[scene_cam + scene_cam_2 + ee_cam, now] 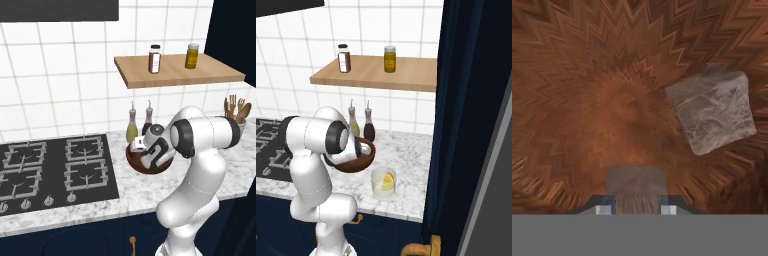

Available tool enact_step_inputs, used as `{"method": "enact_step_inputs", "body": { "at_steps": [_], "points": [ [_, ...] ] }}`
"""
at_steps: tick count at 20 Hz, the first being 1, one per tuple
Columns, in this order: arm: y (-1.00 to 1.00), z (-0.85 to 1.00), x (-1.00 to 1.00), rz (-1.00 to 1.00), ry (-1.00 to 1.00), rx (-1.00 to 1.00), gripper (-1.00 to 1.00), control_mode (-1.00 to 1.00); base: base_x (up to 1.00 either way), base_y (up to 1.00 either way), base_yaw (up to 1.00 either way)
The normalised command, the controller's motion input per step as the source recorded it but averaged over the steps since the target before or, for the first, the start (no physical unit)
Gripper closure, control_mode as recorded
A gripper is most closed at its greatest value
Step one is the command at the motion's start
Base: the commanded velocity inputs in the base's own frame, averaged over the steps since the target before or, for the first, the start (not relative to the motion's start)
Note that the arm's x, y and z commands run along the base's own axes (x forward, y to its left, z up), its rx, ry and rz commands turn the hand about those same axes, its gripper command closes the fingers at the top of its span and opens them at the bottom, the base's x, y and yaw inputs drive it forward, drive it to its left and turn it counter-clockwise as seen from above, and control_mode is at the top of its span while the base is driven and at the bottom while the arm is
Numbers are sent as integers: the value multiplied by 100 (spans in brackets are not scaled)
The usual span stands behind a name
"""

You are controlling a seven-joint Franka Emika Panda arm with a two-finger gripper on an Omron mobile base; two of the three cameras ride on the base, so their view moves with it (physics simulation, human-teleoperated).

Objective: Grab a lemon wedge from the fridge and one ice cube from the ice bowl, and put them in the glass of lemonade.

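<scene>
My gripper (636,206) reaches down into the ice bowl (582,75), a dark reddish-brown wooden bowl (134,162) on the marble counter. Between the two fingertips sits a pale ice cube (635,181), and both tips touch its sides. A second, larger-looking ice cube (712,111) lies loose on the bowl floor to the right. In the right base view the glass of lemonade (383,185) stands just in front of the bowl (365,159), with a yellow lemon wedge (388,180) inside it. The fridge's light-grey side (491,200) shows at the far right.
Two slim bottles (132,127) stand behind the bowl. A gas hob (55,167) lies to the left. Above hangs a wooden shelf (175,72) with two jars. A utensil holder with wooden spoons (236,111) stands at the right. A navy cabinet (466,100) borders the counter.
</scene>
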Motion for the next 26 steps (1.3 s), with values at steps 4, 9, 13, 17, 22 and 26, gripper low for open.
{"method": "enact_step_inputs", "body": {
  "at_steps": [4, 9, 13, 17, 22, 26],
  "points": [
    [0, 0, -7, 0, 0, 0, 100, -100, 0, 0, 0],
    [0, 25, -31, 0, 0, 0, 100, -100, 0, 0, 0],
    [0, 43, -36, 0, 0, 0, 100, -100, 0, 0, 0],
    [0, 58, -33, 0, 0, 0, 100, -100, 0, 0, 0],
    [0, 61, -39, 0, 0, 0, 100, -100, 0, 0, 0],
    [3, 60, -43, 0, 0, 0, 100, -100, 0, 0, 0]
  ]
}}
